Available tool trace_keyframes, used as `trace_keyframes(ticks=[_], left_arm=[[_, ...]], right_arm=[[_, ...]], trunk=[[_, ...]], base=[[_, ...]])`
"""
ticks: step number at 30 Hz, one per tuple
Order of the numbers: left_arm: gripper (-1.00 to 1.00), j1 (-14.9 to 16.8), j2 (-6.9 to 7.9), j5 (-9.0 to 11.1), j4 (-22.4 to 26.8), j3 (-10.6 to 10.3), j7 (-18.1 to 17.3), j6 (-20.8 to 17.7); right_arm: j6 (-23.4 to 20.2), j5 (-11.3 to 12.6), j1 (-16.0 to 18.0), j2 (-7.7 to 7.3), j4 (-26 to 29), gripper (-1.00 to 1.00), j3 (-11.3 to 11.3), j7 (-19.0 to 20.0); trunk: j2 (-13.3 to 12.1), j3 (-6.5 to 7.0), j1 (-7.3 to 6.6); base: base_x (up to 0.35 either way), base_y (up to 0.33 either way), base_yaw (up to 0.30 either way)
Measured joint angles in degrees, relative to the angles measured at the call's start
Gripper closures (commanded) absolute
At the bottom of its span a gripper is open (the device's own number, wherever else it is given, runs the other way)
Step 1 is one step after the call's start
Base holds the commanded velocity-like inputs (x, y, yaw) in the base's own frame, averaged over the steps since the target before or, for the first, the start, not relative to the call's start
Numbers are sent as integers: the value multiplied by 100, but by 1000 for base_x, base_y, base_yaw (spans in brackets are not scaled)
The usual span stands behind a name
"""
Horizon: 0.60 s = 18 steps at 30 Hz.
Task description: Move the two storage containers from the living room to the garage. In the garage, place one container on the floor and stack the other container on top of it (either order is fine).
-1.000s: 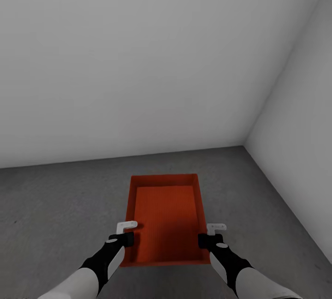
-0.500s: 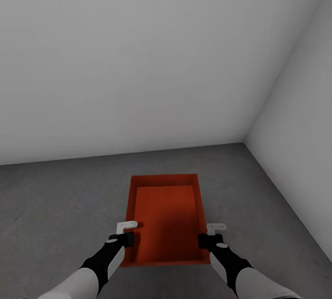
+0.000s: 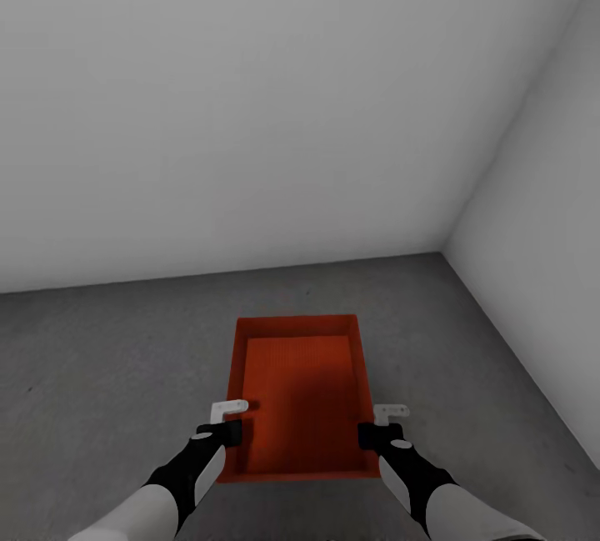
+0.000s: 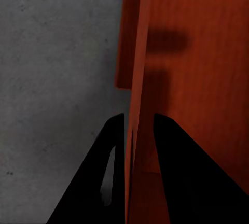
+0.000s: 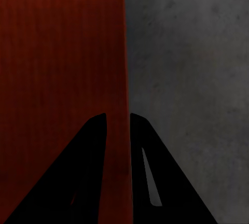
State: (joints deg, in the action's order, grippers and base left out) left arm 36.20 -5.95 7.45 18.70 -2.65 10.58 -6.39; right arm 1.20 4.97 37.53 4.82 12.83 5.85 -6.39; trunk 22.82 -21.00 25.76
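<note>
— Orange-red, what was that shape at six o'clock?

— One storage container [image 3: 297,395], lidless and ribbed inside, held between both arms over the dark grey floor [image 3: 100,358] near a corner of the white walls [image 3: 250,107].

— How was it held?

— The left pincer [image 4: 139,130] was closed on the container's left wall, one finger on each face. The right pincer [image 5: 118,125] pinched the right wall likewise.

— And progress?

— Partway, by my judgement. This container had reached the garage but whether it rested on the floor couldn't be told. Releasing it and stacking a second remained.
</note>
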Motion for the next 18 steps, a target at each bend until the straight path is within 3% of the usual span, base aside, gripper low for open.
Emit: trace_keyframes(ticks=[18], left_arm=[[100,-1,0,0,1,0,0,-1]], right_arm=[[1,0,0,0,-3,100,-1,0]], trunk=[[0,-166,0]], base=[[0,0,0]])
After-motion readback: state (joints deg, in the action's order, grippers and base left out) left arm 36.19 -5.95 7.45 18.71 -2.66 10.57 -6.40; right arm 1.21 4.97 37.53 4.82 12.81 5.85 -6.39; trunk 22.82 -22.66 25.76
